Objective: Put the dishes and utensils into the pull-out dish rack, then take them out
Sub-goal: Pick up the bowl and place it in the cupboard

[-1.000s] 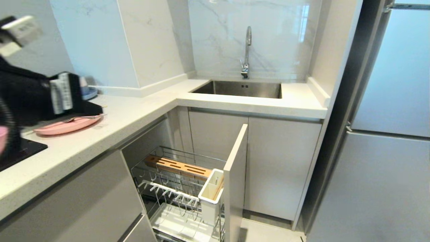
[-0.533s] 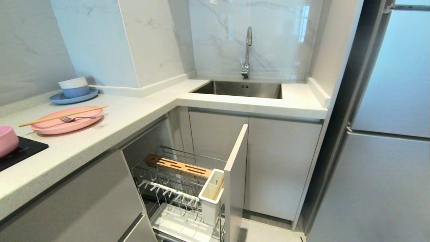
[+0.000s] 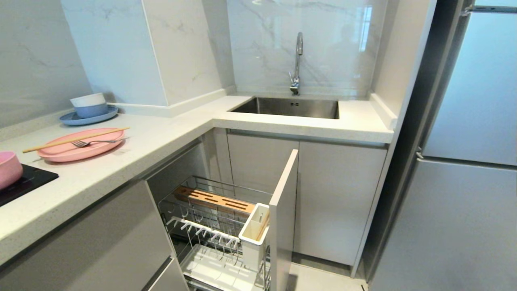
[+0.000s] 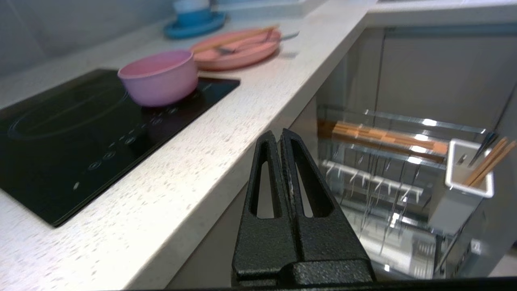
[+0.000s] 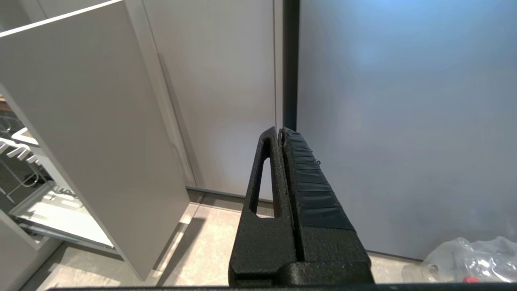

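On the counter a pink plate [image 3: 76, 150] carries a long wooden chopstick [image 3: 76, 138] and a grey fork [image 3: 97, 141]. The pink bowl [image 3: 8, 167] stands on the black hob, also in the left wrist view [image 4: 159, 79]. The pull-out dish rack [image 3: 210, 202] stands pulled out below the counter. Its white caddy [image 4: 470, 182] holds wooden chopsticks [image 4: 488, 161] and a dark utensil handle [image 4: 482, 146]. My left gripper [image 4: 279, 133] is shut and empty, in front of the counter edge, beside the rack. My right gripper [image 5: 280, 131] is shut and empty, low before the cupboard doors.
A blue plate with a stacked bowl [image 3: 89, 111] sits at the back of the counter. The sink [image 3: 288, 107] and tap are at the corner. The rack's front panel [image 3: 282, 218] juts into the floor space. A fridge [image 3: 464, 161] stands at right. A plastic bag [image 5: 472, 258] lies on the floor.
My left arm, over the plate at the far left a second ago, has drawn out of the head view, uncovering the plate, chopstick, fork and bowl. Nothing on the counter has moved since.
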Controlling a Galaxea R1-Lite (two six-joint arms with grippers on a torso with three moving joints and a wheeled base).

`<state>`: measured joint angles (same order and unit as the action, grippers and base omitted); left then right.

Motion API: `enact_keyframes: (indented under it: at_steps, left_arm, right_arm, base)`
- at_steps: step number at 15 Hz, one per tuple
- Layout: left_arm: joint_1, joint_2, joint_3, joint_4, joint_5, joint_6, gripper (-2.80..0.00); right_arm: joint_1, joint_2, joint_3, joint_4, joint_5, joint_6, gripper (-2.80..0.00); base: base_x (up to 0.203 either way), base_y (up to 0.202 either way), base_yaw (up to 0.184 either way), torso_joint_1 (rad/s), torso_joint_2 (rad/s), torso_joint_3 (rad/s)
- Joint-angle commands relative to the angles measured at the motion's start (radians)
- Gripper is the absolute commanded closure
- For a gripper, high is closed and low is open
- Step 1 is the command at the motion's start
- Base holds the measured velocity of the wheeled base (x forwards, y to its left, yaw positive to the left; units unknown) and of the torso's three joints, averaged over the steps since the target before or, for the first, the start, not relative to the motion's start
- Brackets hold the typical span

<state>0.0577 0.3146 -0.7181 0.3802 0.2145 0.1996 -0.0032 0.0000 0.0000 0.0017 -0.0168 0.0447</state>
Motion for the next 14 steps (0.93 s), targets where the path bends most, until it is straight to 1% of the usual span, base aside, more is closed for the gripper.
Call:
enact_keyframes:
  at_steps: [1,4,6,8,9,10,11,12,14]
  left_arm:
    - [-0.007,-0.079,0.068,-0.018,-0.011,0.007,0.00]
    - [-0.020,-0.120,0.128,-0.020,-0.028,-0.016,0.00]
    - [-0.039,-0.187,0.176,-0.016,-0.060,-0.015,0.00]
    - [-0.046,-0.279,0.260,-0.018,-0.087,-0.014,0.00]
    - [-0.048,-0.311,0.320,-0.025,-0.105,-0.019,0.00]
    - [-0.049,-0.315,0.369,-0.046,-0.117,-0.040,0.00]
    - [-0.050,-0.315,0.414,-0.075,-0.122,-0.050,0.00]
    - [-0.050,-0.315,0.471,-0.128,-0.126,-0.053,0.00]
    - [-0.050,-0.315,0.620,-0.291,-0.128,-0.053,0.00]
  right_arm:
    - [0.000,0.000,0.002,0.000,0.000,0.001,0.00]
    - [0.000,0.000,0.002,0.000,0.000,0.001,0.00]
    - [0.000,0.000,0.002,0.000,0.000,0.000,0.00]
    - [0.000,0.000,0.002,0.000,0.000,0.000,0.00]
    - [0.000,0.000,0.002,0.000,0.000,0.001,0.00]
    - [0.000,0.000,0.002,0.000,0.000,0.000,0.00]
    - [0.000,0.000,0.002,0.000,0.000,0.001,0.00]
    - [0.000,0.000,0.002,0.000,0.000,0.001,0.00]
    - [0.000,0.000,0.002,0.000,0.000,0.001,0.00]
  base:
    - [0.000,0.000,0.000,0.000,0.00,0.000]
    - [0.000,0.000,0.000,0.000,0.00,0.000]
    - [0.000,0.000,0.000,0.000,0.00,0.000]
    - [0.000,0.000,0.000,0.000,0.00,0.000]
    - [0.000,0.000,0.000,0.000,0.00,0.000]
    - [0.000,0.000,0.000,0.000,0.00,0.000]
    - [0.000,0.000,0.000,0.000,0.00,0.000]
    - [0.000,0.000,0.000,0.000,0.00,0.000]
    - [0.000,0.000,0.000,0.000,0.00,0.000]
